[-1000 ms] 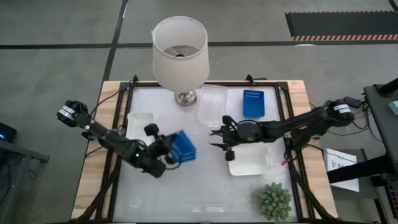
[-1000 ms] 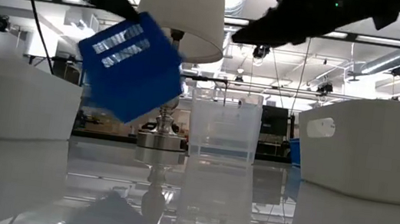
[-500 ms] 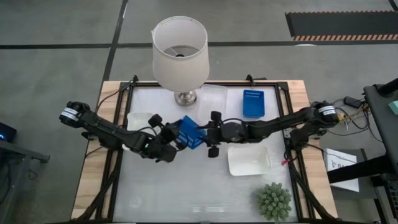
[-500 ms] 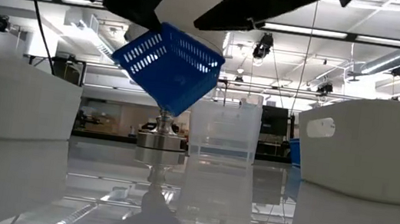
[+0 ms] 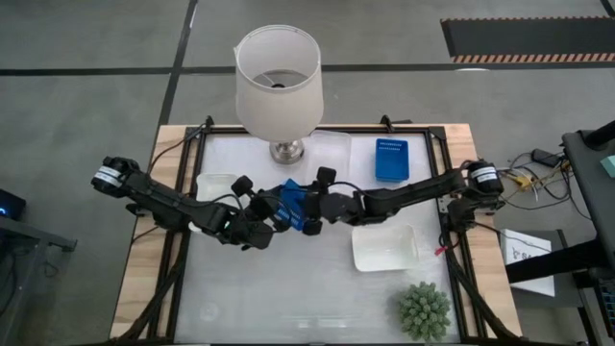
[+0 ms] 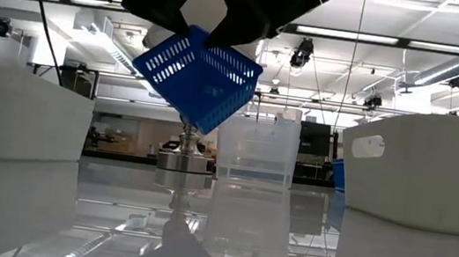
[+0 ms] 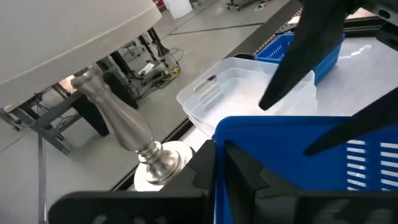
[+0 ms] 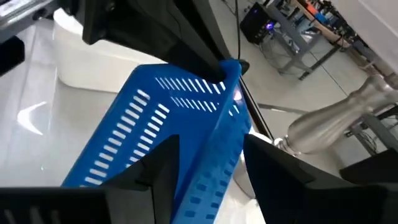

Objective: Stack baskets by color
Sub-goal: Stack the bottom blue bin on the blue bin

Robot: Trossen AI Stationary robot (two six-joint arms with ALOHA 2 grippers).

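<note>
A blue basket (image 5: 296, 206) hangs tilted above the table's middle, in front of the lamp base. My left gripper (image 5: 278, 213) is shut on it from the table's left. My right gripper (image 8: 211, 171) reaches in from the right and is open, one finger on either side of the basket's upper wall (image 8: 219, 140). A second blue basket (image 5: 391, 159) and a clear basket (image 5: 327, 169) rest on their bases at the far side. One white basket (image 5: 384, 248) sits at the near right, and another (image 5: 215, 185) at the left is partly hidden by my left arm. My left gripper pinches the blue basket's wall at its rim (image 7: 219, 138), one finger inside the basket and one outside. The fingers come nearly level from the table's left. The basket is lifted clear of the table and tilted on a corner (image 6: 197, 122). My right gripper's fingers (image 8: 155, 163) straddle the opposite wall; whether they touch it I cannot tell.
A lamp with a white shade (image 5: 279, 72) and a metal base (image 5: 286, 149) stands at the far middle, close behind both grippers. A spiky green plant (image 5: 424, 309) sits at the near right corner. A black frame (image 5: 188, 192) rims the white table top.
My left gripper carried the blue basket toward the table's right and far side, rolling so that the basket tipped over onto a corner, then held still. My right gripper moved toward the table's left, up to the basket, and its open fingers now straddle the basket's wall.
</note>
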